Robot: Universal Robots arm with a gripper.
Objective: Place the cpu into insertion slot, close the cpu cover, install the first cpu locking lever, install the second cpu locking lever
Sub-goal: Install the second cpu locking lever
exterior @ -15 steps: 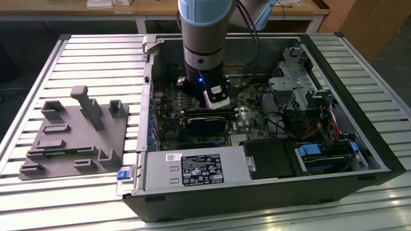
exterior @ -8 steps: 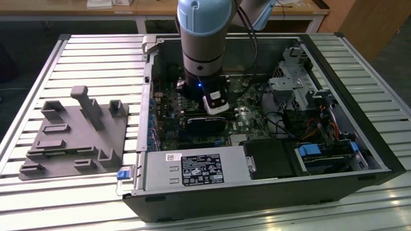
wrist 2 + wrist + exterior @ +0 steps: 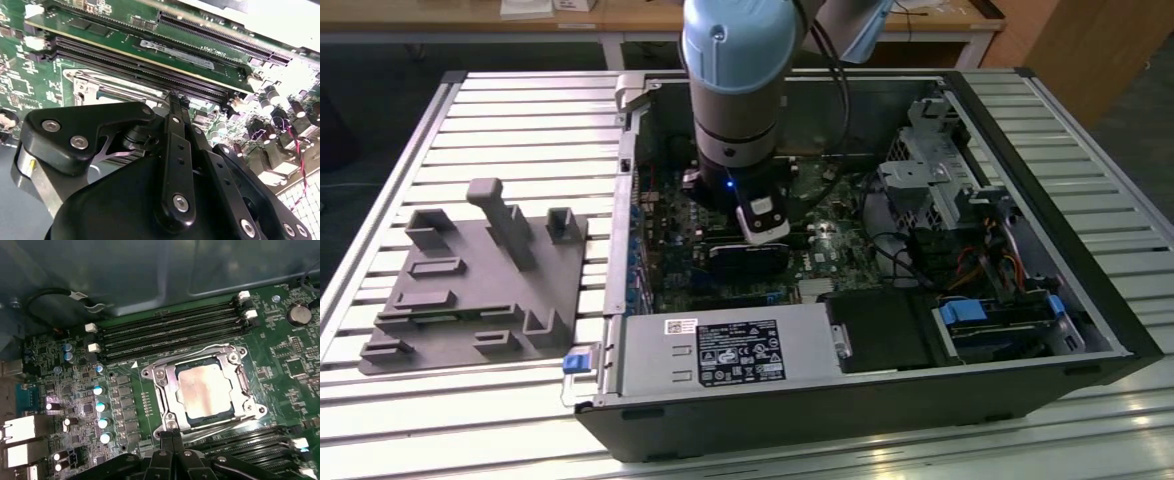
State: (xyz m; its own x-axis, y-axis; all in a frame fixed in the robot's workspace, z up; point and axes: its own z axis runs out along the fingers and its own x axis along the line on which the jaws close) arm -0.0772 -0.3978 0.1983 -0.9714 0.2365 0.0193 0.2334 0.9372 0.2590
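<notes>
My gripper [image 3: 172, 436] sits low inside the open pc case [image 3: 1067, 330], centre of the exterior view, fingers pinched together w/ nothing between them. In the first wrist view the tips touch down just at the lower-left edge of the cpu cover [image 3: 167, 390], which lies flat over the insertion slot [image 3: 150, 372]. The cpu [image 3: 205, 390] is seated in it, centre-right of the frame, metal top showing thru the cover's window
</notes>
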